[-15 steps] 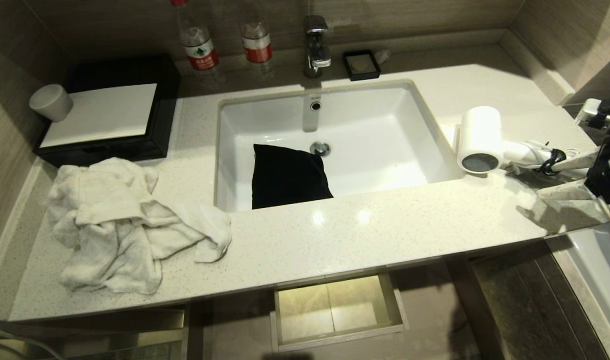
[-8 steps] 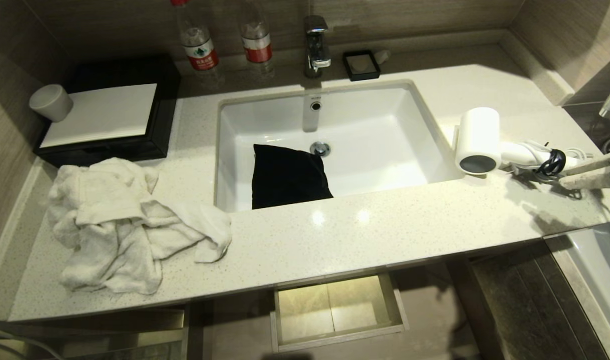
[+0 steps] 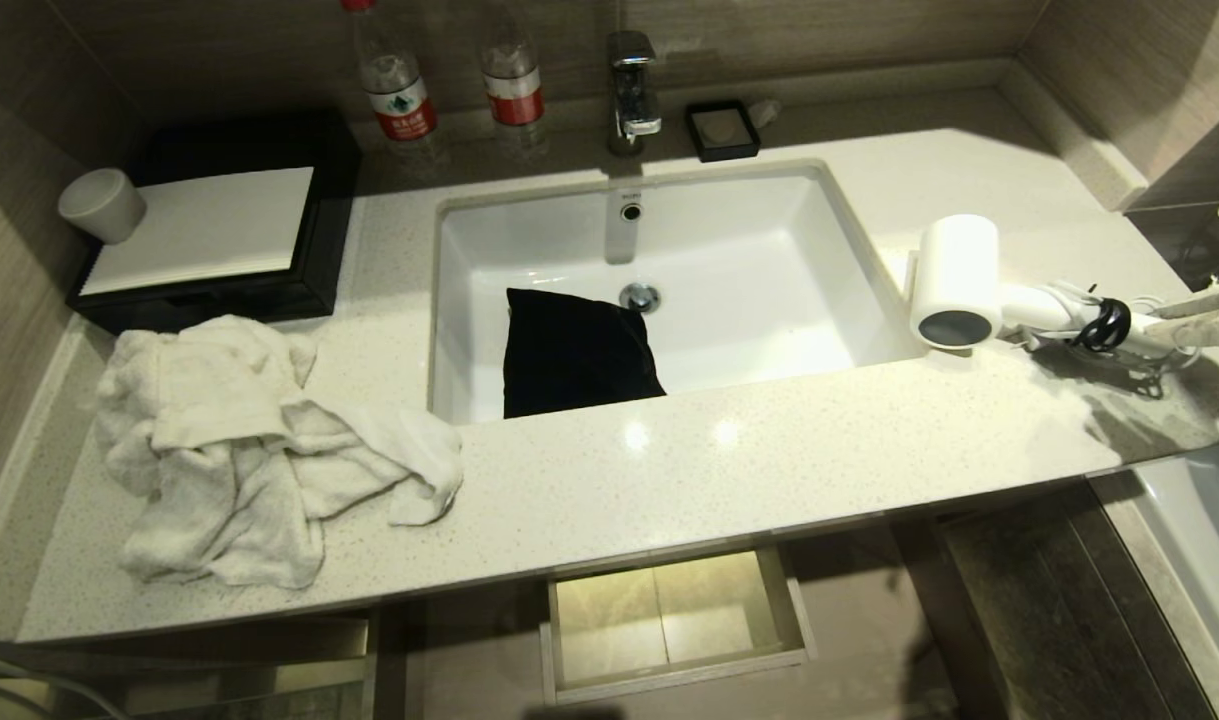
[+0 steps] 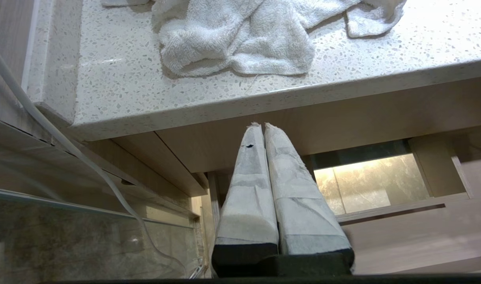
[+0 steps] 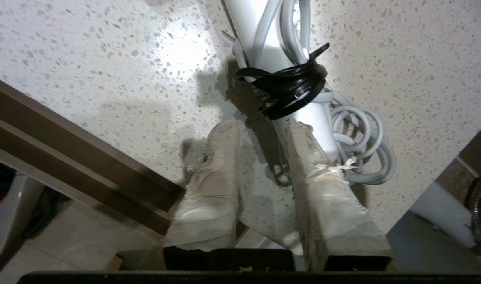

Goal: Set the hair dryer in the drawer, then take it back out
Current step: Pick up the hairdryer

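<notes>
The white hair dryer (image 3: 957,280) lies on the counter right of the sink, grey end facing the front. Its handle (image 5: 260,35) points right, with the cord (image 5: 366,142) bundled by a black tie (image 5: 287,85). My right gripper (image 5: 262,126) hovers over the handle's end, open, with bare counter between the fingers. One fingertip (image 5: 303,138) overlaps the handle; whether it touches I cannot tell. In the head view only the two fingers show at the right edge. The drawer (image 3: 679,672) stands open below the counter, empty. My left gripper (image 4: 261,125) is shut, parked under the counter edge.
A crumpled white towel (image 3: 249,450) lies on the counter's left. A black pouch (image 3: 574,352) sits in the sink (image 3: 769,230). At the back stand a black tray (image 3: 219,220), a cup (image 3: 99,205), two bottles (image 3: 399,80) and the faucet (image 3: 631,85).
My right gripper's dark body has slid off the right edge of the head view, toward the back. Only the two fingers remain by the cord. The hair dryer has stayed put.
</notes>
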